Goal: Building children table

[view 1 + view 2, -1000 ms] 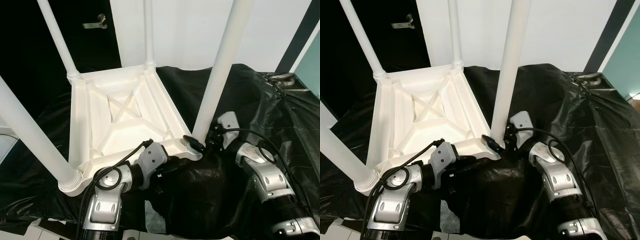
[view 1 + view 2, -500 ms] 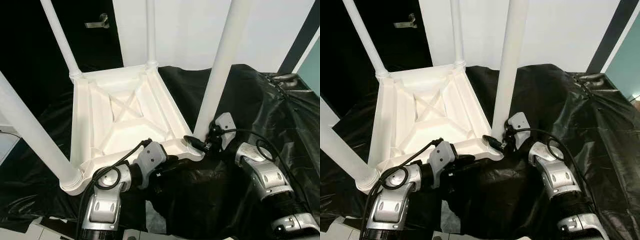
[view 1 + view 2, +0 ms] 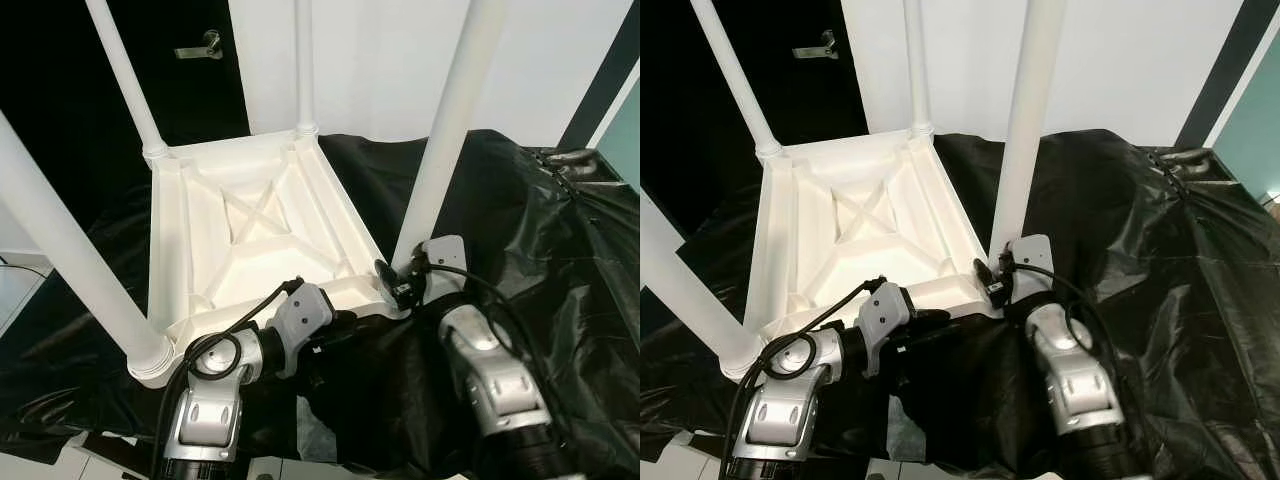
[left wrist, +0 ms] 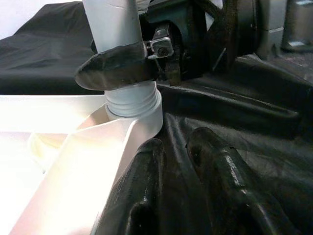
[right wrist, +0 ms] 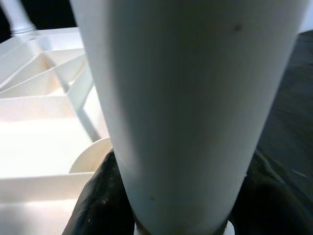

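Eye views: white tabletop [image 3: 250, 240] lies upside down on black plastic sheet [image 3: 520, 230], ribbed underside up, four white legs standing up from its corners. Right gripper [image 3: 392, 283] is at the near-right corner, fingers either side of the base of the near-right leg [image 3: 445, 130], right where it meets the corner socket. Far-right leg [image 3: 305, 60] and far-left leg [image 3: 125, 75] stand beyond that gripper; near-left leg [image 3: 60, 250] is well off to its left. Left gripper [image 3: 925, 325] sits low against the tabletop's near edge, just left of the right gripper, its tips over the black sheet. Dark door with a metal handle [image 3: 200, 45] and a white wall [image 3: 380, 60] behind the table.

Left wrist view: left gripper's two black fingers [image 4: 220, 166] lie close together with a narrow gap, nothing between them, resting on the black sheet beside the white corner. Just ahead of them, the leg's threaded collar [image 4: 134, 100] sits in the socket; one right-gripper finger [image 4: 117, 71] wraps across the leg just above the collar.

Right wrist view: the near-right leg [image 5: 190, 107] runs up between the right gripper's fingers, a black pad [image 5: 105, 198] pressed to each side – clenched on the leg. Ribbed tabletop underside to one side
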{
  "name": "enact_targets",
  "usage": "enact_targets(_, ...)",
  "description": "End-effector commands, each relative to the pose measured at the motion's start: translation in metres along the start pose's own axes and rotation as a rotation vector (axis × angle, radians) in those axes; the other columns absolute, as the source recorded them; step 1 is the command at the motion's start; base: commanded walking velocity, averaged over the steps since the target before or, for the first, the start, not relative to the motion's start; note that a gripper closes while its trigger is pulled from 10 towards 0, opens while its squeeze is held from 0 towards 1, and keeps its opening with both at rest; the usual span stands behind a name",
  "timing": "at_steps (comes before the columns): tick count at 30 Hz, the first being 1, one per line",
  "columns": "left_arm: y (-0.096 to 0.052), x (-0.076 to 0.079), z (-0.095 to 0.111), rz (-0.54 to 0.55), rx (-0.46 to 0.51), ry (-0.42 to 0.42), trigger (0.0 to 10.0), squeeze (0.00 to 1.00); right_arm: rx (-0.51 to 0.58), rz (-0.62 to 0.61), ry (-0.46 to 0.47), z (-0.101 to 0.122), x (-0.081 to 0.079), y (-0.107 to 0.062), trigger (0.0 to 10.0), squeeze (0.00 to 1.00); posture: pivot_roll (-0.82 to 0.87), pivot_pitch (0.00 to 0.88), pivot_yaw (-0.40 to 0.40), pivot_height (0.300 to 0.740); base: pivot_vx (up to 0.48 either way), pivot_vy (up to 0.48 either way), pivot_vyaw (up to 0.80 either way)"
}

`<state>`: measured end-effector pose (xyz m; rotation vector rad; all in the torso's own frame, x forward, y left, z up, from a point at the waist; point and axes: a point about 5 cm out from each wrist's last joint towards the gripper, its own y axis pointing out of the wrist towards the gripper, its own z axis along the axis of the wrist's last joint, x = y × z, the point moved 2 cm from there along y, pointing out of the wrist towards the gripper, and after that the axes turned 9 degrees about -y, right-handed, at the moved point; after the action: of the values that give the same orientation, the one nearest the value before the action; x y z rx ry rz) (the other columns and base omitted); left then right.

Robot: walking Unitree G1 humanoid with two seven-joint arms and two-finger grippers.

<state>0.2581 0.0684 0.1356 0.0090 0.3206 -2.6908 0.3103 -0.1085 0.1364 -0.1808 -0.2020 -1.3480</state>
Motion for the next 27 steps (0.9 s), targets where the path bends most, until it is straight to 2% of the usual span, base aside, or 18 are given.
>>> enact_targets(1, -0.002, -0.015, 0.003, 0.216, 0.031, 0.0, 10.0, 0.0, -0.08, -0.031, 0.007, -0.014, -0.004, -0.004, 0.0, 0.0, 0.05, 0.0, 0.004, 0.74, 0.0, 0.0, 0.0)
enact_targets(3, -0.002, -0.015, 0.003, 0.218, 0.033, 0.0, 10.0, 0.0, -0.082, -0.058, 0.034, -0.009, -0.009, -0.005, 0.0, 0.0, 0.05, 0.0, 0.008, 0.74, 0.0, 0.0, 0.0)
enact_targets(4, -0.002, -0.014, 0.003, 0.217, 0.034, -0.002, 10.0, 0.0, -0.072, -0.057, 0.048, -0.006, -0.01, -0.005, 2.9, 0.0, 0.04, 0.0, 0.01, 0.74, 0.0, 0.0, 0.0)
enact_targets(5, -0.002, -0.014, 0.004, 0.213, 0.034, 0.0, 10.0, 0.0, -0.062, -0.056, 0.052, -0.004, -0.008, -0.006, 8.2, 0.0, 0.04, 0.0, 0.01, 0.74, 0.0, 0.0, 0.0)
enact_targets(6, -0.002, -0.014, 0.004, 0.213, 0.034, 0.0, 10.0, 0.0, -0.062, -0.056, 0.052, -0.004, -0.008, -0.006, 8.2, 0.0, 0.04, 0.0, 0.01, 0.74, 0.0, 0.0, 0.0)
enact_targets(7, -0.002, -0.014, 0.004, 0.21, 0.033, 0.001, 10.0, 0.0, -0.056, -0.056, 0.055, -0.002, -0.007, -0.006, 10.0, 0.0, 0.04, 0.0, 0.01, 0.74, 0.0, 0.0, 0.0)
enact_targets(13, 0.0, -0.015, 0.004, 0.211, 0.033, 0.002, 10.0, 0.0, -0.036, -0.047, 0.057, 0.004, -0.001, -0.007, 10.0, 0.0, 0.04, 0.0, 0.006, 0.74, 0.0, 0.0, 0.0)
enact_targets(14, -0.001, -0.014, 0.004, 0.217, 0.041, 0.005, 10.0, 0.0, 0.019, 0.005, 0.06, 0.011, 0.003, -0.008, 10.0, 1.0, 0.04, 0.0, 0.003, 0.74, 0.0, 0.0, 0.0)
enact_targets(18, -0.002, -0.017, 0.005, 0.239, 0.051, -0.009, 10.0, 0.0, 0.055, 0.068, 0.063, 0.013, 0.008, -0.011, 10.0, 1.0, 0.04, 0.0, 0.002, 0.74, 0.0, 0.0, 0.0)
enact_targets(19, -0.002, -0.019, 0.005, 0.245, 0.051, -0.005, 10.0, 0.0, 0.076, 0.101, 0.064, 0.014, 0.011, -0.012, 10.0, 0.18, 0.04, 0.0, 0.002, 0.74, 0.0, 0.0, 0.0)
enact_targets(20, -0.002, -0.02, 0.005, 0.252, 0.05, 0.001, 10.0, 0.0, 0.095, 0.136, 0.055, 0.015, 0.014, -0.013, 10.0, 0.0, 0.04, 0.0, 0.002, 0.74, 0.0, 0.0, 0.0)
enact_targets(24, -0.005, -0.025, 0.004, 0.265, 0.039, 0.014, 10.0, 0.0, 0.119, 0.263, -0.002, 0.011, 0.016, -0.016, 10.0, 0.0, 0.04, 0.0, 0.005, 0.74, 0.0, 0.0, 0.0)
enact_targets(25, -0.005, -0.025, 0.004, 0.265, 0.039, 0.014, 10.0, 0.0, 0.119, 0.263, -0.002, 0.011, 0.016, -0.016, 10.0, 0.0, 0.04, 0.0, 0.005, 0.74, 0.0, 0.0, 0.0)
enact_targets(27, -0.007, -0.028, 0.004, 0.272, 0.033, 0.022, 10.0, 0.0, 0.125, 0.353, -0.027, 0.006, 0.019, -0.016, 10.0, 0.0, 0.04, 0.0, 0.01, 0.74, 0.0, 0.0, 0.0)
